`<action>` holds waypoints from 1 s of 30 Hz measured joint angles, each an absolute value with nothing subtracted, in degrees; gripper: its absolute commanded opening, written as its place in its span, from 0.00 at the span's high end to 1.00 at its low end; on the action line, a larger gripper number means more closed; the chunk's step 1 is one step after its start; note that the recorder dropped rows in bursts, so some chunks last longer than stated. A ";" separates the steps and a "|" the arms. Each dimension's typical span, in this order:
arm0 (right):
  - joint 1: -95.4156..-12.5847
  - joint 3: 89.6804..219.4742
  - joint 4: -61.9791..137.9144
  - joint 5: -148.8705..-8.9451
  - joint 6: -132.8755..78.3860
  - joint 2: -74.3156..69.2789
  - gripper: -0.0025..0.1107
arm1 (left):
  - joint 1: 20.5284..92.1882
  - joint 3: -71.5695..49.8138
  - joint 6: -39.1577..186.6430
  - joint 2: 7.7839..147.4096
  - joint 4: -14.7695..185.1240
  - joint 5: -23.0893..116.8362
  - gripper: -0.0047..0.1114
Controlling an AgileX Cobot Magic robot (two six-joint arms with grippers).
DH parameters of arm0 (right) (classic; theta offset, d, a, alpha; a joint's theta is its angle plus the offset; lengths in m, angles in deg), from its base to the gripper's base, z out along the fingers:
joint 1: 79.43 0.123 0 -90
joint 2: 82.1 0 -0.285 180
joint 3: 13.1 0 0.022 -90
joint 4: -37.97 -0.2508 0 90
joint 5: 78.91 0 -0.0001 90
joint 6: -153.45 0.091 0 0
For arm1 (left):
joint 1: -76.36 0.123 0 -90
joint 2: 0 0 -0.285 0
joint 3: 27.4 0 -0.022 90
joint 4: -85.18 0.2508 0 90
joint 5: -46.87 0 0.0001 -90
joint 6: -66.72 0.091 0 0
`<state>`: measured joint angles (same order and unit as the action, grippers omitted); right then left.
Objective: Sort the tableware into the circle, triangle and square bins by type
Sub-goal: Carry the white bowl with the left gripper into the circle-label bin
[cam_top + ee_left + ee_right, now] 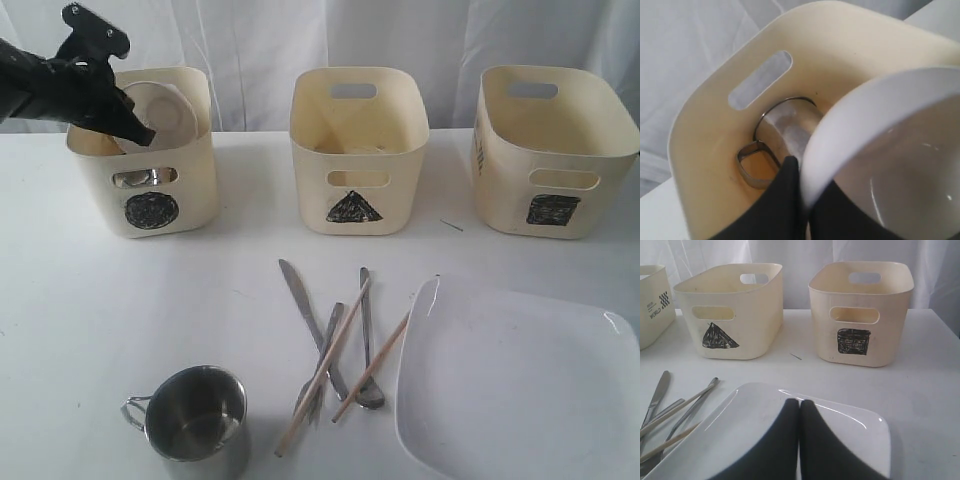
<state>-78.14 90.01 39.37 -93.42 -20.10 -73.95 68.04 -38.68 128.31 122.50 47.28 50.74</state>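
My left gripper (140, 130) is shut on the rim of the small white bowl (165, 112), which it holds tilted in the mouth of the circle bin (195, 195). In the left wrist view the fingertips (790, 172) pinch the bowl (890, 150) above a steel mug (790, 127) lying inside the bin. My right gripper (799, 402) is shut and empty, hovering over the large white square plate (740, 430). A second steel mug (195, 420), steel cutlery (298, 298) and wooden chopsticks (335, 350) lie on the table.
The triangle bin (310, 190) stands at back centre and the square bin (500, 190) at back right. The plate (520, 390) fills the front right corner. A white curtain hangs behind the table.
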 measured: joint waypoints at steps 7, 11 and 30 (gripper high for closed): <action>-78.14 90.01 39.37 -93.42 -20.10 -73.95 0.98 | 68.17 -39.32 128.44 122.72 47.28 44.55 0.73; -78.14 90.01 39.37 -93.42 -20.10 -73.95 0.98 | 68.17 -39.32 126.47 121.07 47.28 41.36 0.53; -78.14 90.01 39.37 -93.42 -20.10 -73.95 0.98 | 71.89 -28.36 108.54 101.07 53.94 17.27 0.63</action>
